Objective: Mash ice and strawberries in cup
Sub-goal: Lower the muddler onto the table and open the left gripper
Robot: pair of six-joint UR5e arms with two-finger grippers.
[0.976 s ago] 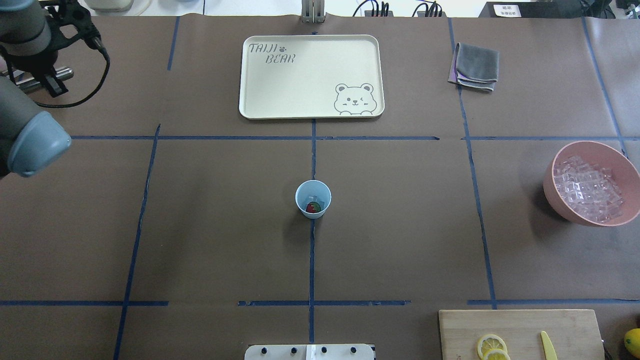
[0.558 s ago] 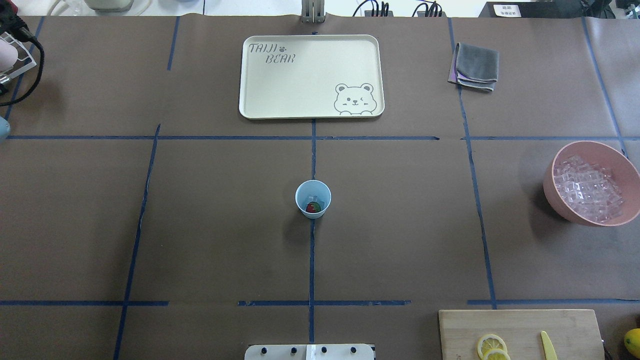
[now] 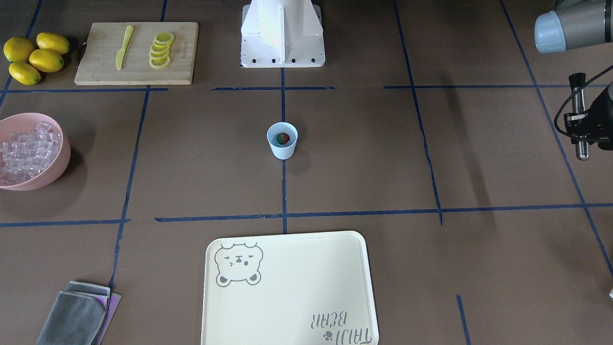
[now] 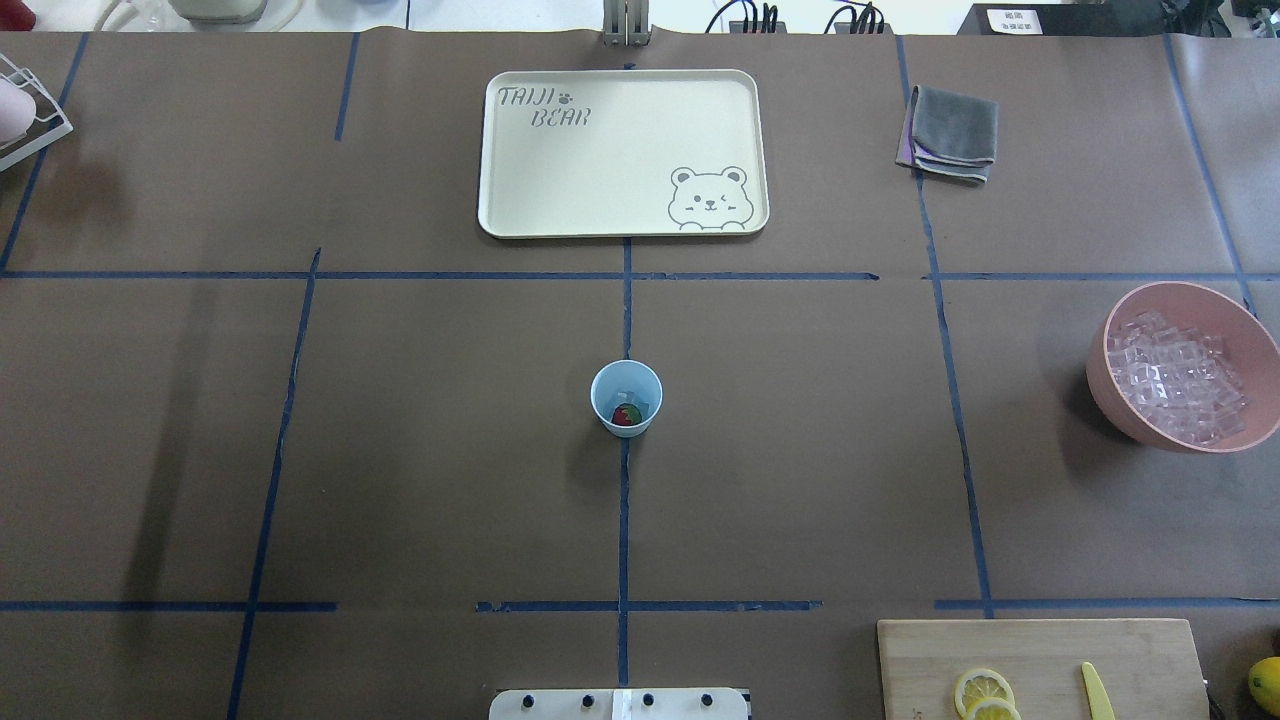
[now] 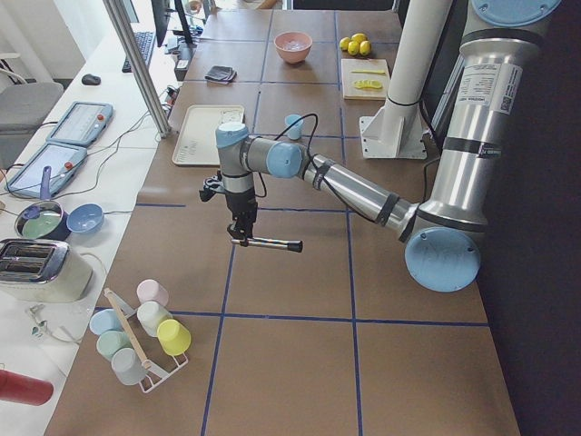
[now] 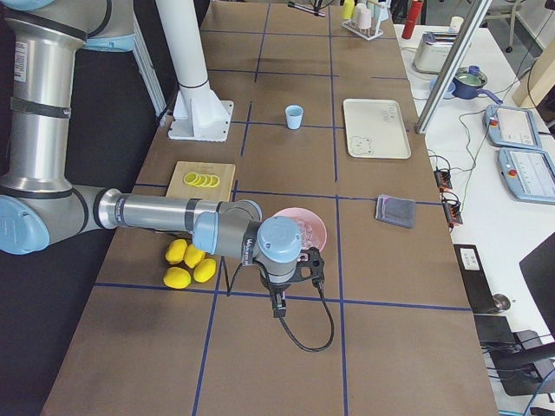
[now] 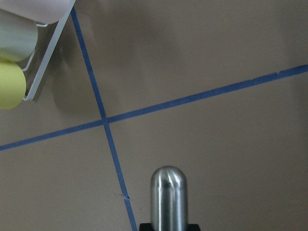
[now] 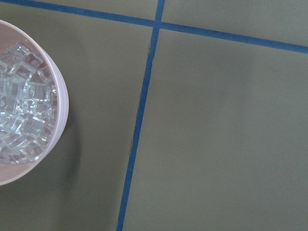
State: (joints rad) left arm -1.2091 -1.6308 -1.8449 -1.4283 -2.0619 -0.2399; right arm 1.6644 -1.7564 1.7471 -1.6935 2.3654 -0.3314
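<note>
1. At the near edge of the bench (image 4: 420,430), a wooden cutting board (image 4: 1040,665) carries lemon slices (image 4: 983,692) and a yellow knife (image 4: 1097,692). All of it lies well apart from the cup.
2. In the middle, the pale-blue cup (image 3: 282,150) stands upright on a blue tape line (image 4: 623,520). The strawberry (image 4: 626,416) lies at its bottom, and a few clear ice cubes (image 4: 640,400) seem to lie beside it. Nothing holds the cup.
3. At about the same depth, but far off toward the bench's left end, the left end effector (image 3: 581,128) is clenched on a metal rod (image 5: 272,243). The rod lies level above the bench rather than pointing down, so it must be turned upright and centred over a narrow mouth. An approach slightly off centre would likely catch the rim and tip the light cup, spilling berry and ice.
4. Toward the right end, the right end effector (image 6: 279,305) hangs near the pink bowl (image 4: 1245,330), which is heaped with more ice cubes. Whether it is clenched or released cannot be told. It is well apart from the cup and gives no bracing, so hard pressing on slippery cubes could skid the cup or shoot a cube out. A careless swing could also knock the bowl.
5. Farthest away lie the cream tray (image 4: 620,150) and a folded grey cloth (image 4: 955,125), clear of any likely path.
</note>
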